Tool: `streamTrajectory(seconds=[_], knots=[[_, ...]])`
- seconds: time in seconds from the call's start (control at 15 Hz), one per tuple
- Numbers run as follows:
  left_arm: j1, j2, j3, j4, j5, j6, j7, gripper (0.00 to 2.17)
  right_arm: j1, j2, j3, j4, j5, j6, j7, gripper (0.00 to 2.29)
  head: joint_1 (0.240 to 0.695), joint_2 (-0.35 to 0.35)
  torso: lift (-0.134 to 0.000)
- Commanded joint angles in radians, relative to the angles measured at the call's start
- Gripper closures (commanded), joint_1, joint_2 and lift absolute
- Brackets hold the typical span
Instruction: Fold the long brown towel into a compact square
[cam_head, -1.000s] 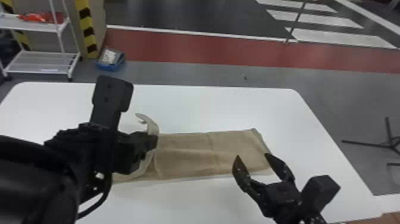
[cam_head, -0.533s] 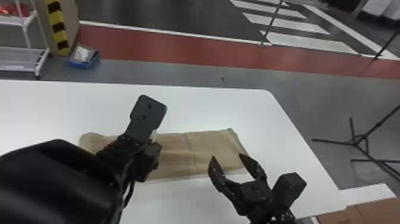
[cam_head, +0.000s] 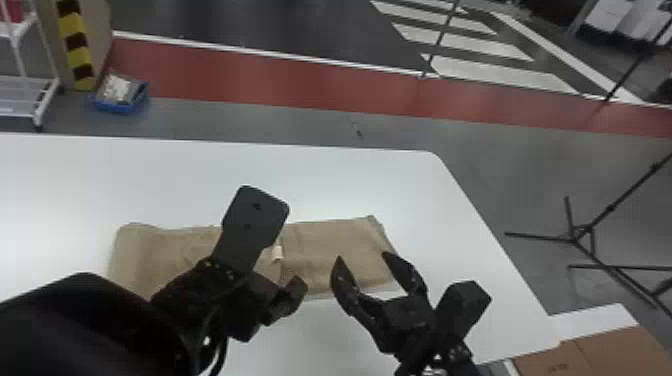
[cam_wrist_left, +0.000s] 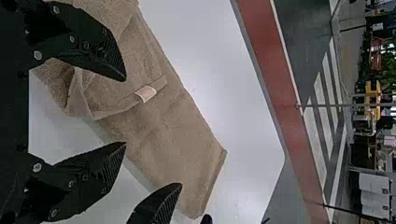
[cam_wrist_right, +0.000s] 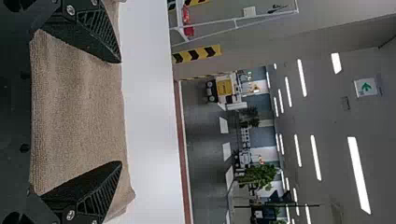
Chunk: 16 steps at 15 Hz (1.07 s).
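One long brown cloth towel (cam_head: 330, 250), apparently doubled over at its left part, lay on one white smooth table (cam_head: 350, 185), with one small pale tag (cam_head: 277, 253) on it. There were two black grippers. The left gripper (cam_head: 294, 296), fingers spread and empty, had moved rightward; the fabric curled up beside it a second earlier now lay lower. The right gripper (cam_head: 362, 256) stood parted, holding nothing, by the towel's right end.

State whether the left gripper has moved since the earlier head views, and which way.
Yes: against the table's far right corner, the head view shows the left gripper farther right and nearer the robot.
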<state>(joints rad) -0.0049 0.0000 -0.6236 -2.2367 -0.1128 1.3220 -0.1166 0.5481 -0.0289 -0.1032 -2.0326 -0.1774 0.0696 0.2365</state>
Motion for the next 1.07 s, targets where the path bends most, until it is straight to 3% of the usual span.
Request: streamTrajectory(seconds=[0.0, 0.2, 0.33, 0.47, 0.53, 0.6, 0.67, 0.73, 0.87, 1.0], knots=[[0.04, -0.003, 0.027, -0.05, -0.002, 0.0, 0.003, 0.03, -0.027, 0.004, 0.022, 0.0, 0.01, 0.028, 0.001, 0.11, 0.695, -0.35, -0.123], [0.14, -0.003, 0.176, -0.152, 0.025, -0.007, 0.0, 0.03, -0.073, 0.001, 0.076, 0.0, 0.052, 0.086, 0.007, 0.11, 0.695, -0.335, -0.123], [0.235, -0.003, 0.309, -0.211, 0.073, -0.089, -0.017, 0.04, -0.116, -0.002, 0.135, -0.001, 0.107, 0.166, 0.012, 0.11, 0.695, -0.273, -0.123], [0.319, -0.003, 0.452, -0.228, 0.14, -0.23, -0.025, 0.03, -0.174, -0.005, 0.212, -0.001, 0.205, 0.273, 0.012, 0.11, 0.695, -0.2, -0.123], [0.361, -0.003, 0.522, -0.228, 0.185, -0.326, -0.026, 0.03, -0.208, -0.005, 0.255, -0.001, 0.257, 0.335, 0.012, 0.11, 0.695, -0.104, -0.123], [0.394, -0.003, 0.578, -0.227, 0.22, -0.39, -0.031, 0.03, -0.234, -0.005, 0.29, -0.001, 0.302, 0.381, 0.012, 0.11, 0.695, -0.104, -0.123], [0.428, -0.003, 0.628, -0.225, 0.254, -0.436, -0.043, 0.03, -0.264, -0.005, 0.332, 0.002, 0.354, 0.439, 0.012, 0.11, 0.695, -0.015, -0.123], [0.459, -0.003, 0.674, -0.222, 0.289, -0.476, -0.06, 0.03, -0.292, -0.005, 0.37, 0.008, 0.394, 0.473, 0.012, 0.11, 0.695, 0.028, -0.123], [0.502, -0.003, 0.723, -0.208, 0.341, -0.546, -0.074, 0.03, -0.338, -0.002, 0.431, 0.017, 0.472, 0.562, 0.007, 0.11, 0.695, 0.115, -0.123], [0.528, -0.003, 0.76, -0.187, 0.395, -0.596, -0.086, 0.04, -0.392, 0.001, 0.491, 0.041, 0.546, 0.66, 0.003, 0.13, 0.695, 0.156, -0.123]])
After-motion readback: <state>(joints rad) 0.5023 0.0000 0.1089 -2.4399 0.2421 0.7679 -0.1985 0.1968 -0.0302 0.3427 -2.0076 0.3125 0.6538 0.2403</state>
